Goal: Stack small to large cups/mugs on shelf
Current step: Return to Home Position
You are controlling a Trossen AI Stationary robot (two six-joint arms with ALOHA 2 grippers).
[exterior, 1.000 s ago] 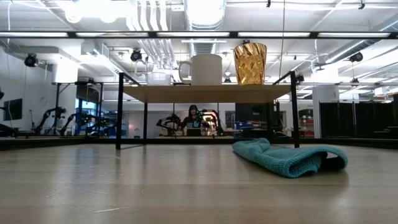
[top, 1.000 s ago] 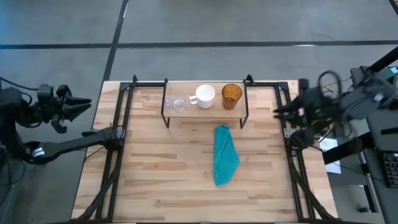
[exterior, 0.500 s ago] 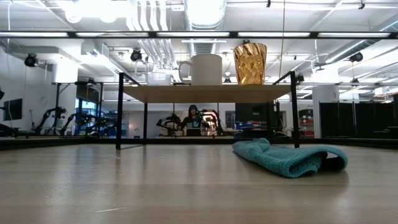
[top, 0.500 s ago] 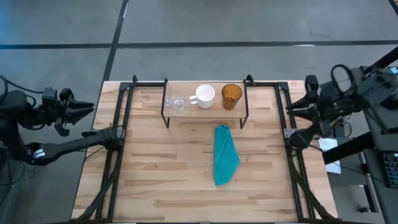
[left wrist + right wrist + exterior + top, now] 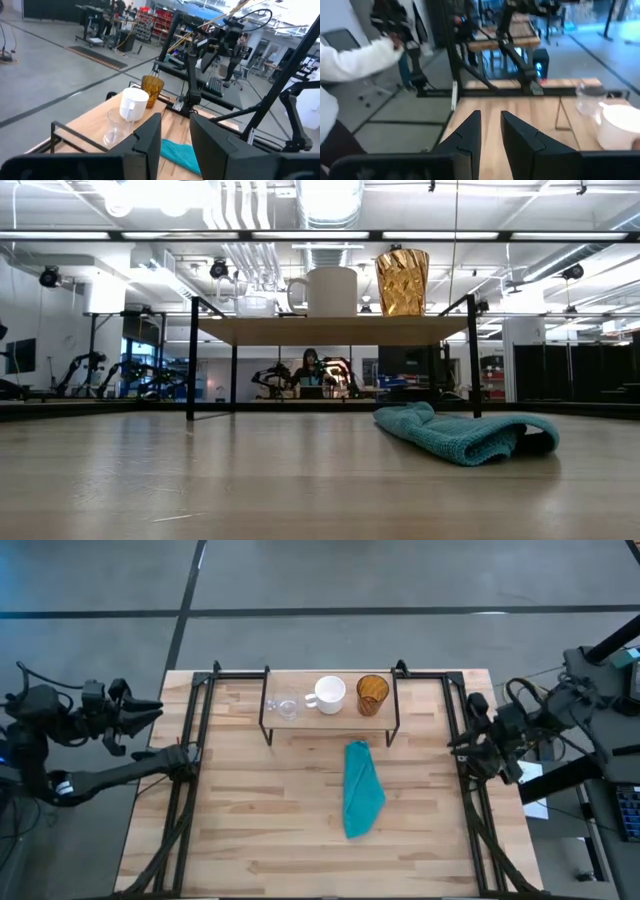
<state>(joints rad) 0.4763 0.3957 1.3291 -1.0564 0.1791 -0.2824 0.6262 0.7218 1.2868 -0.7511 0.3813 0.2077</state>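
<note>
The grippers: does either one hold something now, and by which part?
Nothing is held. The left gripper and the right gripper are open and empty, the left one beyond the left side of the table, the right one above the right-hand frame rail.

You work under bright, even light from above. In the low view, the long white ceiling lamps (image 5: 330, 195) shine straight into the camera and burn out to plain white. The amber-orange textured glass cup (image 5: 402, 282) gives back golden glints. Seen from overhead, the large light wooden tabletop (image 5: 280, 830) is lit evenly, with only soft shadows. The crumpled teal cloth (image 5: 465, 432) keeps a dark shadow inside its end fold. In the right wrist view, a person's white sleeve (image 5: 350, 57) glares strongly.
</note>
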